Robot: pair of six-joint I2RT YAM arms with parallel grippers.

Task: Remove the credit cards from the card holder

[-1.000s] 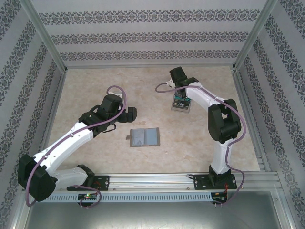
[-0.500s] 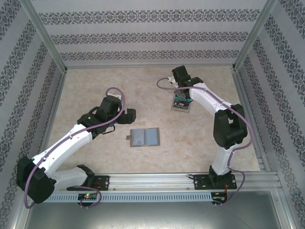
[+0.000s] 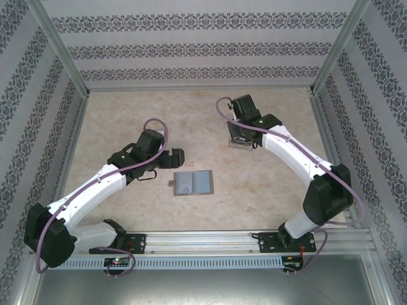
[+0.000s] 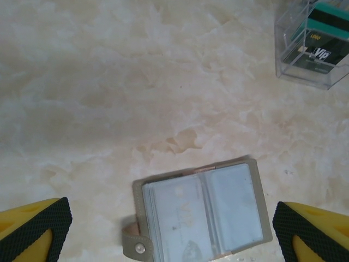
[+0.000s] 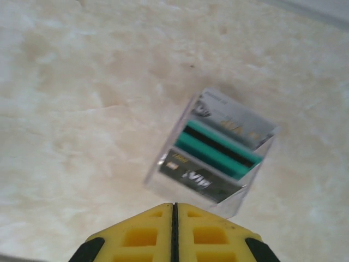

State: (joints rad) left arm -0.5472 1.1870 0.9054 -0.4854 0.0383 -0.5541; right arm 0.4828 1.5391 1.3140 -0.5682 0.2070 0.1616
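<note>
We see the right arm sink its elbow outward; the right claw [image 5: 174, 217] is now closed, empty, near the clear case [image 5: 215, 150].
Our left claw [image 3: 176, 154] hangs wide open near the card holder [image 3: 193, 183], which lies unfolded on the counter [image 3: 127, 114].

beige table [image 3: 127, 114], open card holder [image 3: 193, 183], clear case [image 4: 312, 49]
</note>
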